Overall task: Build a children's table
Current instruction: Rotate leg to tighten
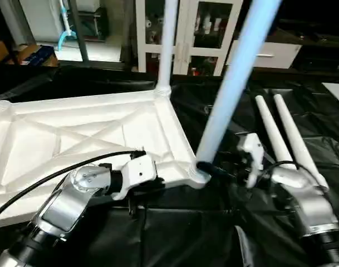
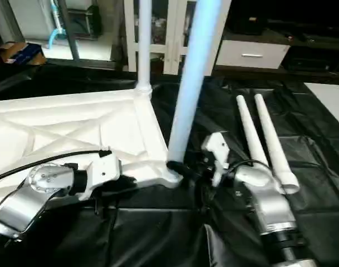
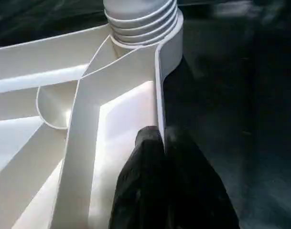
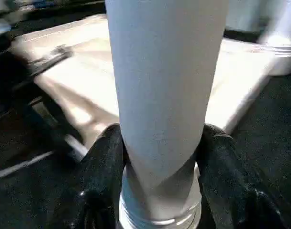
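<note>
The top (image 1: 91, 133) is lying underside up on the black sheet (image 1: 175, 233), X-ribs showing. Landmark: its near corner socket (image 1: 196, 177) on the robot's right.

One leg (image 1: 165, 50) is standing upright in the far socket on that same side. A second leg (image 1: 236, 78) is sitting in the near socket, threaded base at the collar, long axis running up and leaning away toward the right rather than plumb.

The right gripper (image 2: 177, 167) is clamping that second leg just above the near socket, one black finger (image 4: 100, 171) on each side of the tube, about half open on its width. The left gripper (image 1: 152, 186) is pinching the top's rim just left of the near socket, fingers (image 3: 150, 181) nearly shut with the thin wall between them, bracing the top.

Two spare legs (image 1: 283, 136) are lying side by side on the sheet, right of the near socket, beyond the right forearm, long axes running away from the robot.

Judgement: the leg is probably not seated square yet. The next move is hinging on bringing its axis in line with the socket, then turning it in. The right arm is the one on the leg; the left is only holding the top down.
</note>
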